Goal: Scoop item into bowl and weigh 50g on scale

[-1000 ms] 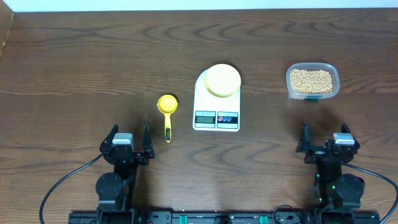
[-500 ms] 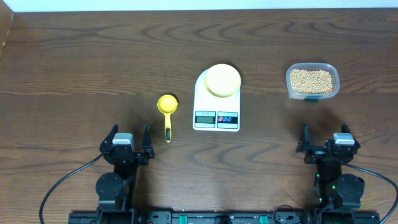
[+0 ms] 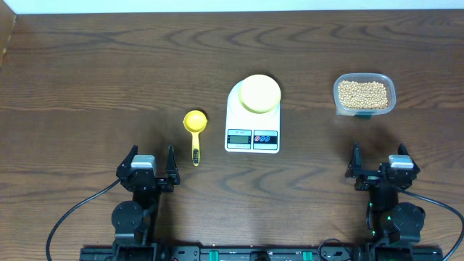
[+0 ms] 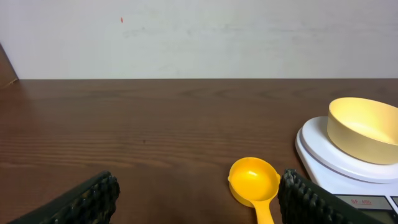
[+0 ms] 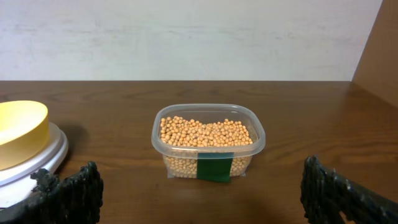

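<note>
The pale yellow bowl (image 3: pixel 259 93) (image 4: pixel 364 127) (image 5: pixel 18 134) stands on the back of the white scale (image 3: pixel 252 123) (image 4: pixel 323 158) at the table's middle. Beige beans, the item (image 3: pixel 363 93) (image 5: pixel 205 132), fill a clear plastic tub (image 3: pixel 365 94) (image 5: pixel 208 144) at the right. A bright yellow scoop (image 3: pixel 195 130) (image 4: pixel 254 182) lies left of the scale, handle toward me. My left gripper (image 3: pixel 150 164) (image 4: pixel 196 199) stands open near the front edge, just short of the scoop. Short of the tub, my right gripper (image 3: pixel 378 161) (image 5: pixel 202 193) is open and empty.
A green tape label (image 5: pixel 216 167) marks the tub's front wall. A pale wall (image 4: pixel 199 37) rises behind the table's far edge. Dark wood tabletop (image 3: pixel 94 80) stretches left of the scoop.
</note>
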`<state>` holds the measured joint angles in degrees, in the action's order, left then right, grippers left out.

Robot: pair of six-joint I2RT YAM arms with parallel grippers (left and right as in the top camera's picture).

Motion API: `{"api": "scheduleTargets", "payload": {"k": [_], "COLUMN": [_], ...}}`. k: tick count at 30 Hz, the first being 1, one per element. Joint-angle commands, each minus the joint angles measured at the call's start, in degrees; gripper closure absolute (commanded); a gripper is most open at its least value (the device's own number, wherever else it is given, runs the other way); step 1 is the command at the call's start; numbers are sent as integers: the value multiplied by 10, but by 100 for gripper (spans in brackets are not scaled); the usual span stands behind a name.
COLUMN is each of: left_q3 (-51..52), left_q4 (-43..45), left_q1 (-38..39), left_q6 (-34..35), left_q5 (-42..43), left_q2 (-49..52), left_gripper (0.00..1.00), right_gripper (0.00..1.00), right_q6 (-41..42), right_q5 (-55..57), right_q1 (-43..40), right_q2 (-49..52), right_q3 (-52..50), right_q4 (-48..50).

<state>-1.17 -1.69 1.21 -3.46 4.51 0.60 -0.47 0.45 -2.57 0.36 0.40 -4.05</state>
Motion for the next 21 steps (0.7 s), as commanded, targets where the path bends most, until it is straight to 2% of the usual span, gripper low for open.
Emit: {"api": "scheduleTargets", "payload": {"k": [1, 21], "left_q3": [9, 9], "left_q4": [-21, -15], "left_q1": [-3, -3], "left_q6": [-8, 8], "left_q5": [6, 5], "left_q2": [0, 0], "left_gripper": [16, 16], "right_gripper": [1, 1], "right_q6": [-5, -5], "right_q5": [-1, -1], "right_q1": [-2, -2], "right_q2": [1, 1], "right_q3": [-1, -1], "right_q4": [-3, -3]}}
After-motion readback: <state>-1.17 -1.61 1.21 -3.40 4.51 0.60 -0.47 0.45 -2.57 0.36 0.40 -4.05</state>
